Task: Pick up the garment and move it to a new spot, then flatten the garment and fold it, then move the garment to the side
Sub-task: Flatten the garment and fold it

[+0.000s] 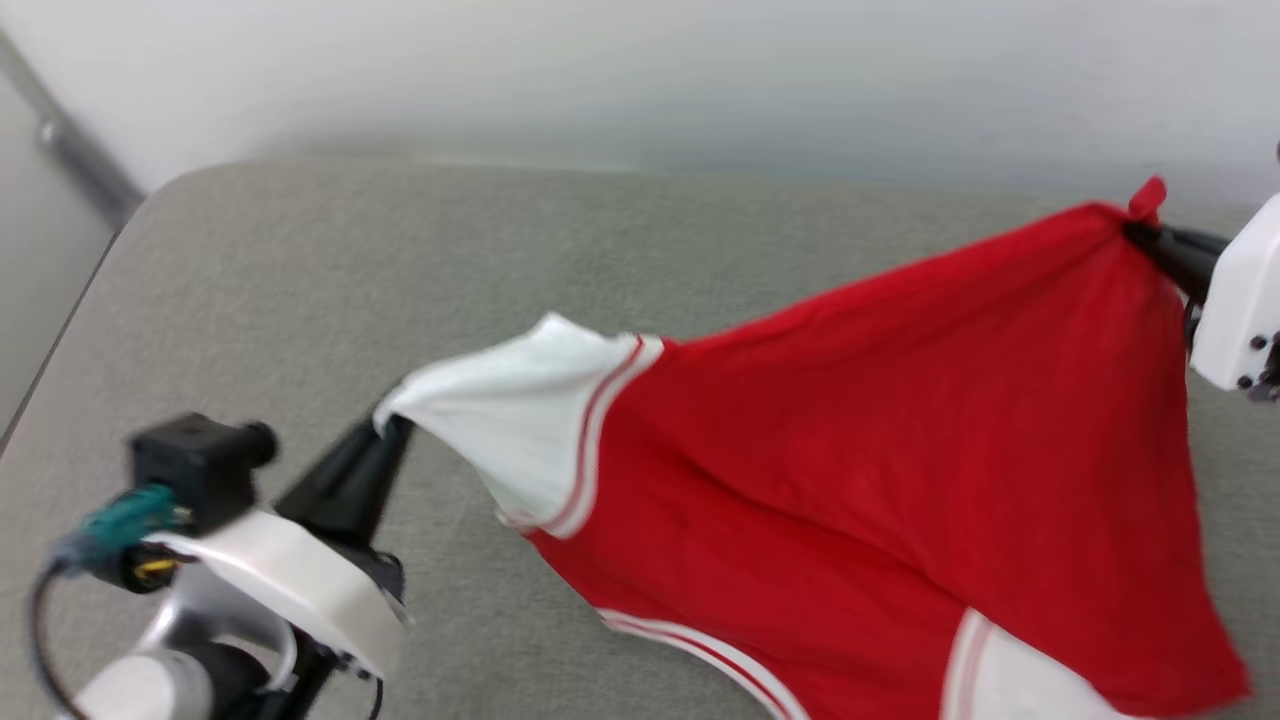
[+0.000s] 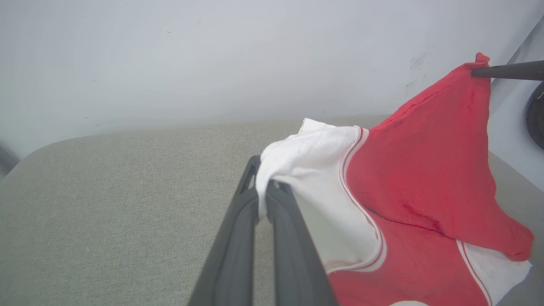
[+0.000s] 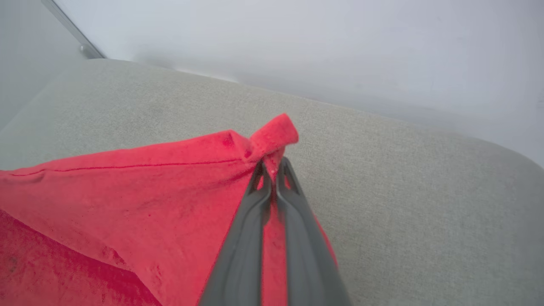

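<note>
Left pincer [image 1: 390,425] and right pincer [image 1: 1135,232] pinch the garment [image 1: 850,430], lower part cropped.

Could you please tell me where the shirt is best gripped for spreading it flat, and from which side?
Probably at opposite ends, as now: the left gripper shut on the white sleeve from the left, the right gripper shut on a red corner from the right. The shirt hangs taut between them, so pulling outward should spread it flat.

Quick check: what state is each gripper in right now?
Left gripper: shut on the shirt, at its white sleeve.
Right gripper: shut on the shirt, at a red corner.
</note>
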{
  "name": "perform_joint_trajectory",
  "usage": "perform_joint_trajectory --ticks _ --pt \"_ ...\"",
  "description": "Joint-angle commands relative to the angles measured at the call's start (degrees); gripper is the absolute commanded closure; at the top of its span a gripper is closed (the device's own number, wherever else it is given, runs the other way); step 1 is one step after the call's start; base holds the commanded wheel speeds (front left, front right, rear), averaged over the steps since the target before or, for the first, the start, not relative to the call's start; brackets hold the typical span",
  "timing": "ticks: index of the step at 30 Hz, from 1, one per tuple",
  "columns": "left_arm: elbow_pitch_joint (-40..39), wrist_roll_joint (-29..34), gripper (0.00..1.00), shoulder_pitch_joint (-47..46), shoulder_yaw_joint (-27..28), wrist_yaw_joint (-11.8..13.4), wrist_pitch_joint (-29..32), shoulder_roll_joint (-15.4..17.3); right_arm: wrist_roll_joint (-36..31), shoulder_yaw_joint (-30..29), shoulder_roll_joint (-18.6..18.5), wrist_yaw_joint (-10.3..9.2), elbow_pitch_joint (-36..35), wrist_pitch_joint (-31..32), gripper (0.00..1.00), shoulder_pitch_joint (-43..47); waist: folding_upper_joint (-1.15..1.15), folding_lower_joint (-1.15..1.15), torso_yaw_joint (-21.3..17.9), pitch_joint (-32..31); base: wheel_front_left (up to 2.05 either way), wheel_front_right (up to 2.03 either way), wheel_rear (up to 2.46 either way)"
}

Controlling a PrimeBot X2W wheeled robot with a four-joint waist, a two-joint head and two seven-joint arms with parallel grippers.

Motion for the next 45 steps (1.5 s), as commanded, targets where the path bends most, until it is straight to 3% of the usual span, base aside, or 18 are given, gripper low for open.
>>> perform_joint_trajectory --ticks 1,12,25,35,42,45 --pt "-1.58 -0.89 1.0 -0.7 2.66 1.49 -1.51 -0.16 0.59 -1.28 0.66 -0.02 -2.36 -1.41 1.0 -0.84 0.0 0.0 -3.72 -3.01 0.0 0.0 0.0" --pt "-6.8 0.6 1.0 -5.16 13.74 4.46 -9.01 1.54 0.15 -4.99 3.48 -0.02 -15.58 -4.34 1.0 -2.57 0.0 0.0 -8.58 -4.79 0.0 0.0 0.0" --pt "-7.37 -0.65 1.0 -13.36 21.66 4.04 -10.06 5.43 -0.24 -7.65 7.02 -0.02 -24.36 -5.88 1.0 -4.01 0.0 0.0 -11.92 -3.79 0.0 0.0 0.0" --pt "-2.88 -1.35 1.0 -33.64 22.76 1.08 -6.13 10.62 -1.16 -10.4 8.22 -0.03 -25.94 -8.96 1.0 -12.64 0.0 0.0 -13.31 5.89 0.0 0.0 0.0" --pt "4.58 -1.02 1.0 -50.68 18.25 -4.35 -2.44 13.25 -3.38 -10.26 7.89 -0.03 -21.83 -12.04 1.0 -21.72 0.0 0.0 -13.46 15.43 0.0 0.0 0.0" --pt "8.68 0.08 1.0 -58.69 15.29 -6.65 -1.35 12.64 -5.29 -10.04 7.92 -0.03 -18.89 -13.78 1.0 -25.94 0.0 0.0 -13.25 19.28 0.0 0.0 0.0"
